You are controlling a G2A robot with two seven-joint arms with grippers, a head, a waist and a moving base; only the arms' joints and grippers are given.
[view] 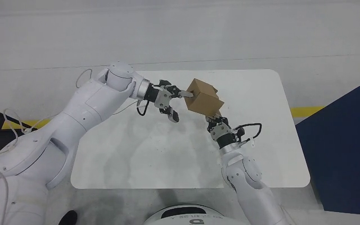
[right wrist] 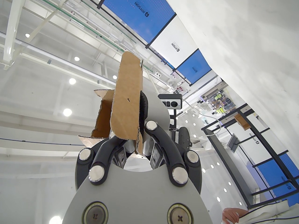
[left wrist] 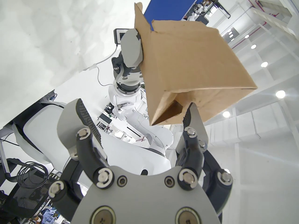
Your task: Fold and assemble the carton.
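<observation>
A brown carton (view: 203, 97) hangs in the air above the back middle of the white table (view: 129, 157), partly formed, with its end flaps loose. My right gripper (view: 216, 120) comes up from below and is shut on one of the flaps (right wrist: 127, 103). The left wrist view has that gripper (left wrist: 132, 50) at the carton's (left wrist: 186, 66) far side. My left gripper (view: 180, 106) is open at the carton's left end. One of its fingertips (left wrist: 192, 108) touches a folded end flap, while the other finger (left wrist: 80, 115) stands well apart from the box.
The table has rounded corners, with its right edge (view: 301, 140) close to the right arm. A dark blue area (view: 337, 140) lies past that edge. Cables (view: 254, 128) trail from the right wrist.
</observation>
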